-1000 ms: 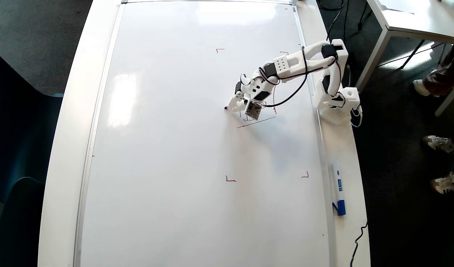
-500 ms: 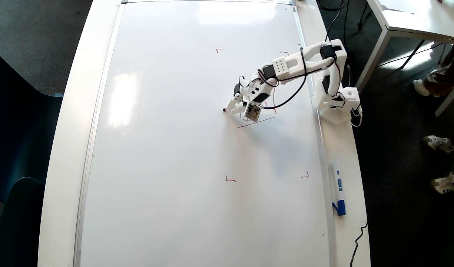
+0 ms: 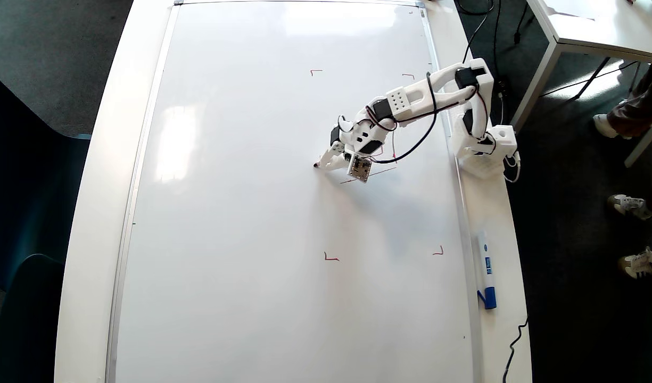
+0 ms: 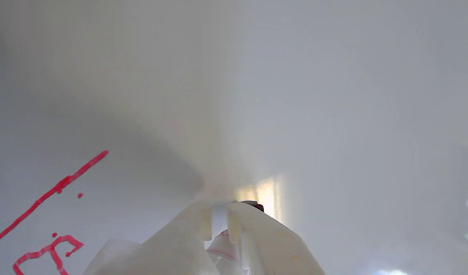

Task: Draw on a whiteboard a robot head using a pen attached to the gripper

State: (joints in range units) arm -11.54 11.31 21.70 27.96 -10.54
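Note:
The whiteboard (image 3: 240, 213) lies flat and fills most of the overhead view. My white gripper (image 3: 323, 161) is near its upper middle, shut on the pen (image 3: 317, 165), whose dark tip is at the board's surface. In the wrist view the jaws (image 4: 218, 209) close around the pen (image 4: 226, 244), and its red end (image 4: 258, 206) shows beside them. Of the robot head, thin red strokes (image 3: 381, 171) show to the right of the gripper, partly hidden by the arm. In the wrist view a slanted red line (image 4: 62, 187) and a small angular red shape (image 4: 50, 250) lie at lower left.
Red corner marks (image 3: 316, 71) (image 3: 408, 75) (image 3: 331, 258) (image 3: 438, 251) frame the drawing area. The arm's base (image 3: 485, 146) stands on the table's right edge. A white marker with a blue cap (image 3: 485, 271) lies below it. A smaller white table (image 3: 597, 26) and people's feet are at right.

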